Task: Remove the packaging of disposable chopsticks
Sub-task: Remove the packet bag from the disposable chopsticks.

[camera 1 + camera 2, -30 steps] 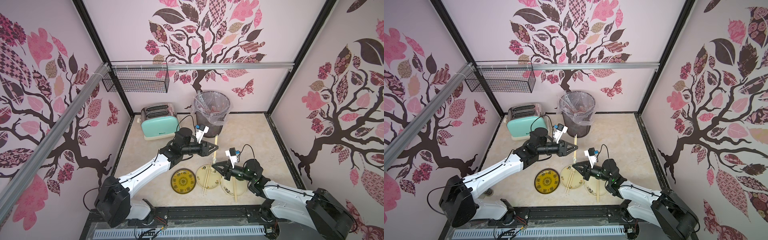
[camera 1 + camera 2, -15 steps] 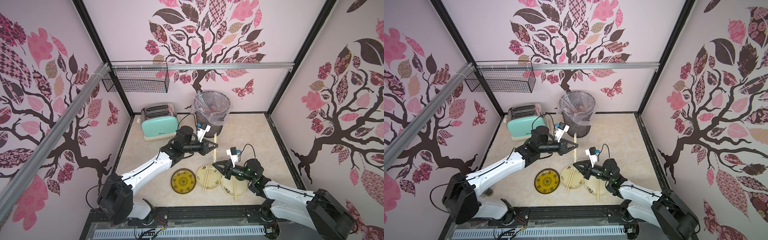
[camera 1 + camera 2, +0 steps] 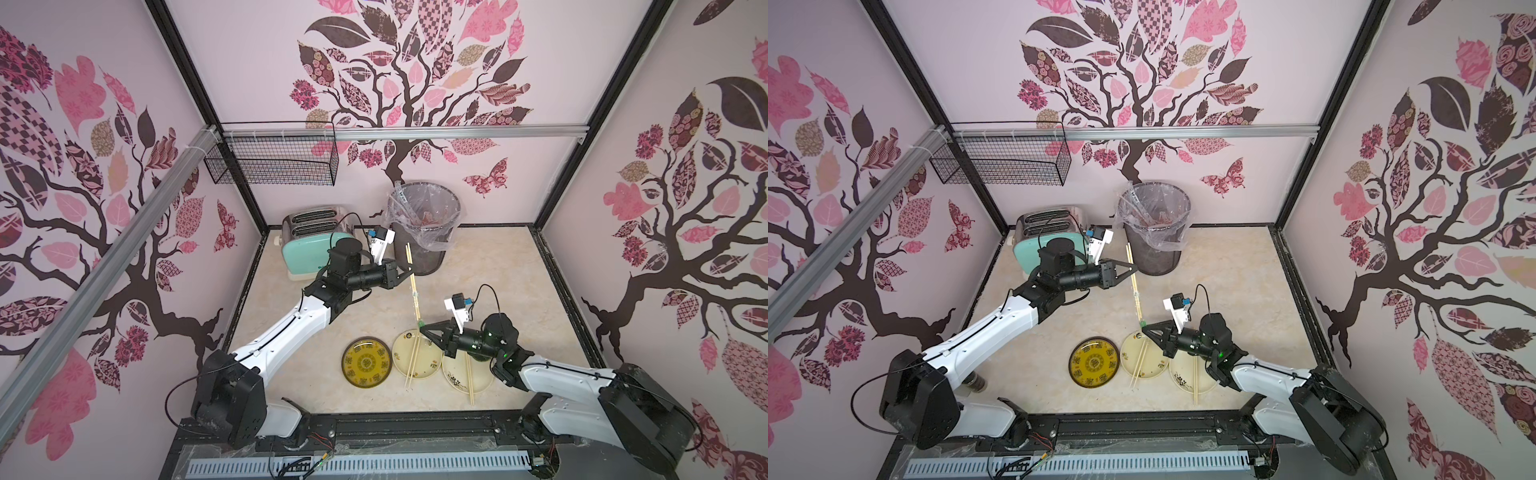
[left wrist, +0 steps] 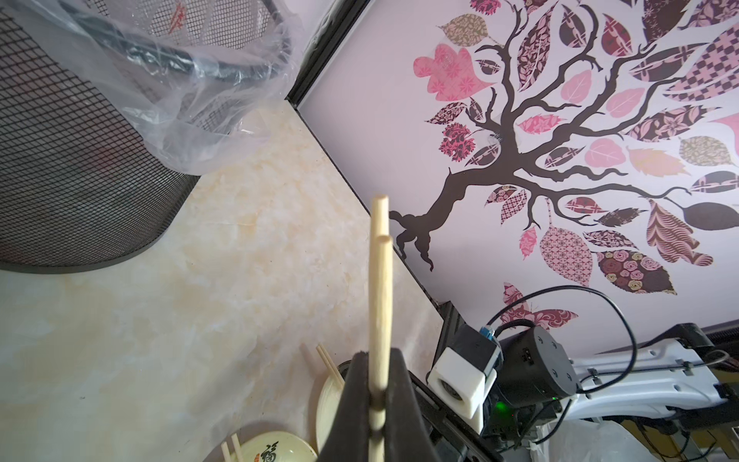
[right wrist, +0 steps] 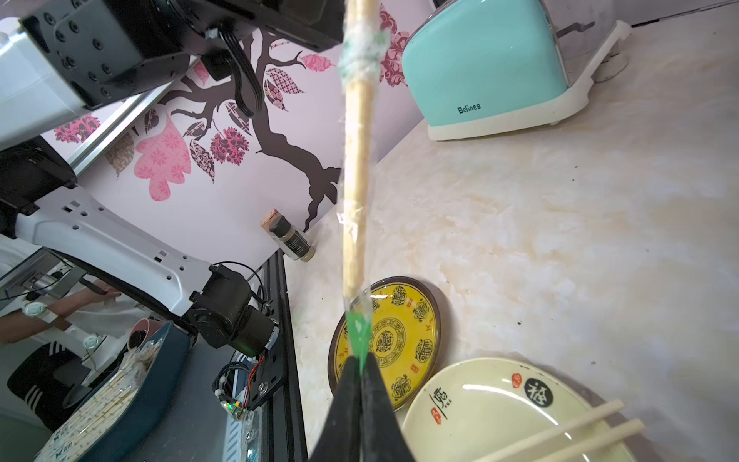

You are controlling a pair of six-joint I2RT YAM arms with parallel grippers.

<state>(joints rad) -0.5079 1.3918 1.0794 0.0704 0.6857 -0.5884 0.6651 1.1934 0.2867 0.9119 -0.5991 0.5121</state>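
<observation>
My left hand (image 3: 409, 274) is closed tight on the bare upper part of a pair of disposable chopsticks (image 4: 380, 300), held in the air in front of the lined bin (image 3: 432, 266). My right hand (image 3: 422, 330), lower and nearer to me, is pinched shut on the green printed end of the clear packaging (image 5: 358, 336) that covers the sticks' lower part. The pair slants between the two hands above the worktop (image 3: 498, 282). Below, two cream plates (image 3: 400, 359) each carry unwrapped pairs (image 3: 413, 361), with a yellow plate (image 3: 367, 362) just beside them.
</observation>
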